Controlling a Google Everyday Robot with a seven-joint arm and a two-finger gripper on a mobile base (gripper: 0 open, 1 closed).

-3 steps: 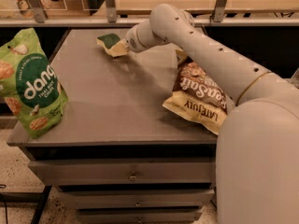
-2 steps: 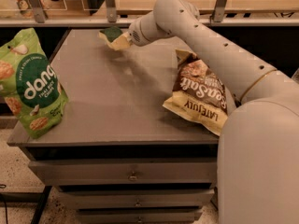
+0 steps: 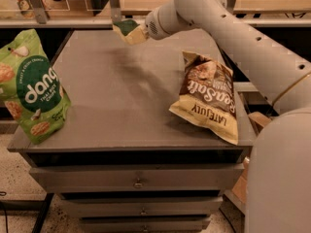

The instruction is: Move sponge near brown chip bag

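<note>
The sponge (image 3: 128,29), dark green on top with pale yellow foam below, hangs in the air above the far edge of the grey table (image 3: 121,101). My gripper (image 3: 138,32) is shut on it, at the end of the white arm that reaches in from the right. The brown chip bag (image 3: 209,95), dark brown above and cream-yellow below with "Sea Salt" lettering, lies on the table's right side, well to the right of and nearer than the sponge.
A bright green "dang" bag (image 3: 33,86) stands upright at the table's left edge. Drawers (image 3: 138,181) sit under the tabletop. A shelf rail (image 3: 73,21) runs behind the table. My white arm's body (image 3: 282,174) fills the right foreground.
My gripper has lifted the sponge off the far part of the table and carried it up and slightly right. The two bags have not moved.
</note>
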